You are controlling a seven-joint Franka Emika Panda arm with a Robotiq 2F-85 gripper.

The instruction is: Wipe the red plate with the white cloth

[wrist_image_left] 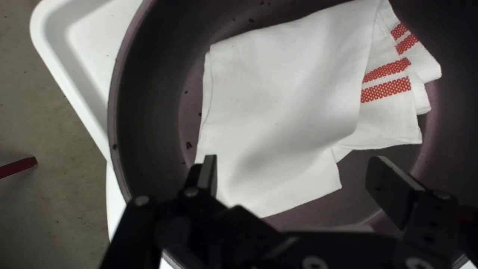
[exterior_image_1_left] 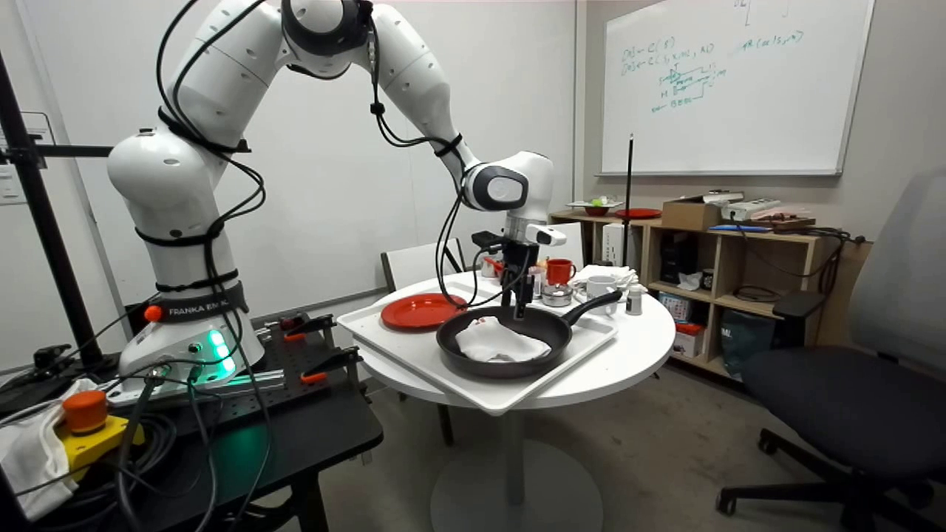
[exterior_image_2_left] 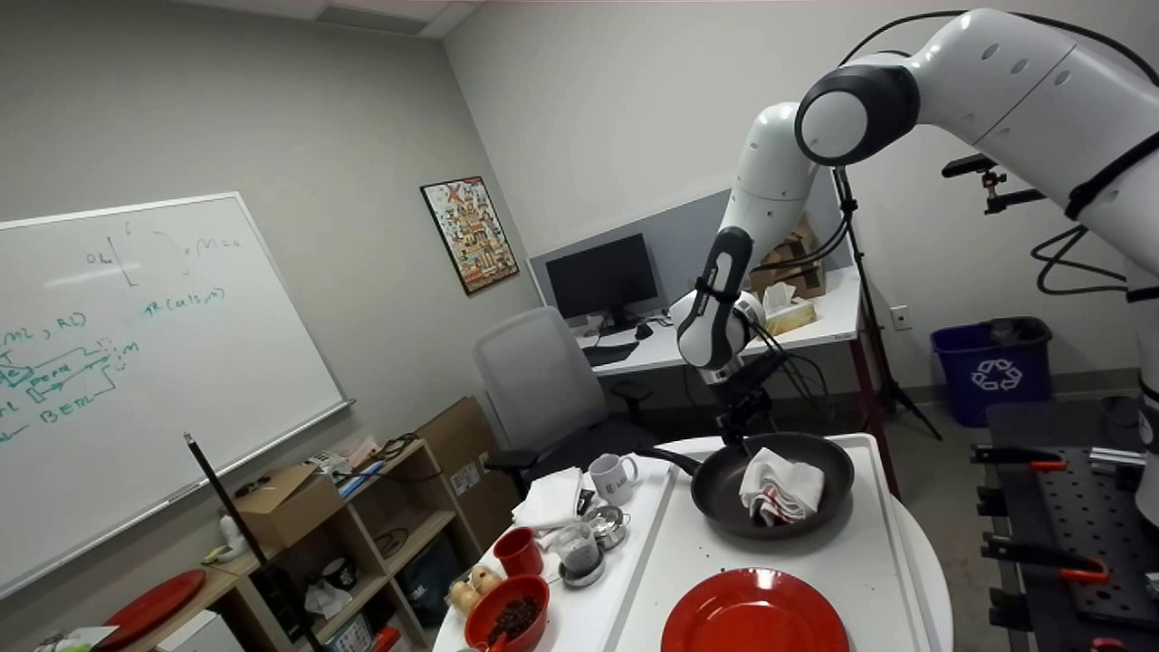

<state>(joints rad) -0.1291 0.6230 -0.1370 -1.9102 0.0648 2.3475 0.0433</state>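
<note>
- On the round white worktop (exterior_image_1_left: 650, 332): a rimmed white tray (exterior_image_1_left: 405, 353) carrying the red plate (exterior_image_1_left: 417, 312) and the black frying pan (exterior_image_1_left: 510, 369).
- Red plate: located on the tray, beside the pan. Round, bright red, shallow, with a broad rim; hollow side up. Visible in both exterior views. In an exterior view the lower edge of the view cuts it off, light glints on its rim, and a strip of tray separates it from the pan.
- White cloth (wrist_image_left: 276, 93): located inside the pan, folded in layers, softly creased. Wrist view: two pairs of red stripes (wrist_image_left: 386, 89), woven texture legible. In an exterior view: a small red mark (exterior_image_1_left: 478, 321) at the cloth's edge.
- Claw (wrist_image_left: 291, 168): positioned over the pan, fingers (wrist_image_left: 208, 173) spread well apart, cloth visible between them. Contact between fingers and cloth: none.
- Wrist view only: dark specks (wrist_image_left: 188, 145) on the pan's inner surface; a red bar-shaped item (wrist_image_left: 18, 167) at the left edge, identity unclear.
- Both exterior views: pan handle (exterior_image_1_left: 595, 304), red mug (exterior_image_1_left: 560, 271), white mug (exterior_image_2_left: 613, 480).
- In an exterior view: red bowl (exterior_image_2_left: 489, 602) with dark contents, computer monitor (exterior_image_2_left: 602, 279), blue recycling bin (exterior_image_2_left: 991, 371).
- In an exterior view: lit green indicators (exterior_image_1_left: 222, 349) on the arm base (exterior_image_1_left: 185, 355).
</note>
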